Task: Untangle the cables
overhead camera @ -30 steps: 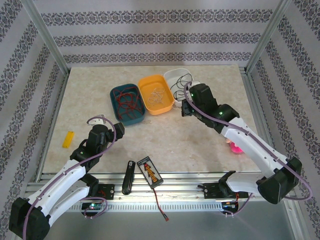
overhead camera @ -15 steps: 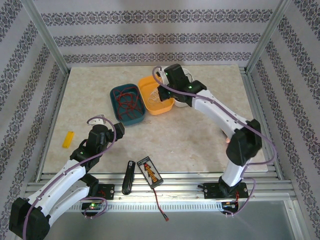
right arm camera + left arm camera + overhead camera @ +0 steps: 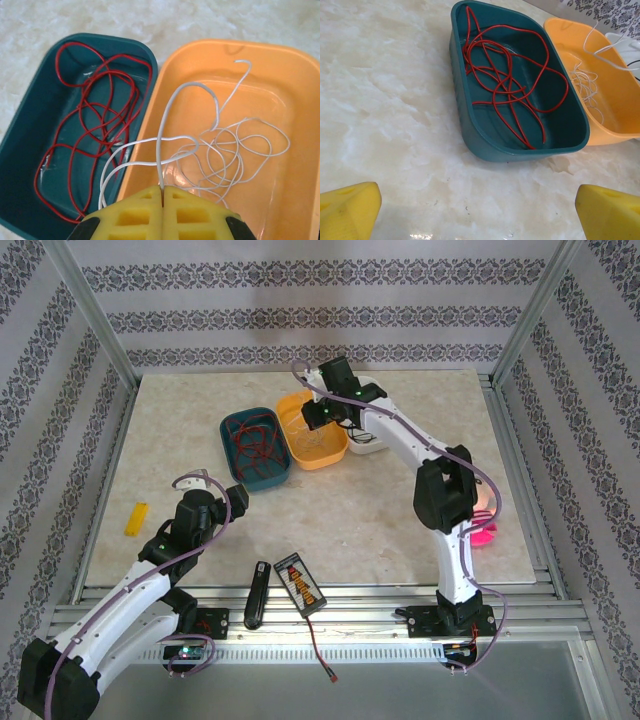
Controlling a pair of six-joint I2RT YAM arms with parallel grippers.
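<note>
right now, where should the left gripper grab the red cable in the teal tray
Probably the bunch of crossing strands near the middle of the red cable, coming straight down from above. The teal tray has walls all round that block a sideways approach, and the open left gripper can straddle that bunch.

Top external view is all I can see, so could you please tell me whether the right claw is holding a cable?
Observer: Yes, the right claw is shut on the white cable, pinched between its yellow pads.
Operator: Where does the rest of it lie?
Observer: Mostly in loose loops in the orange tray.
Operator: And the left claw?
Observer: The left claw is open with nothing between its fingers, facing the teal tray holding the red cable.
</note>
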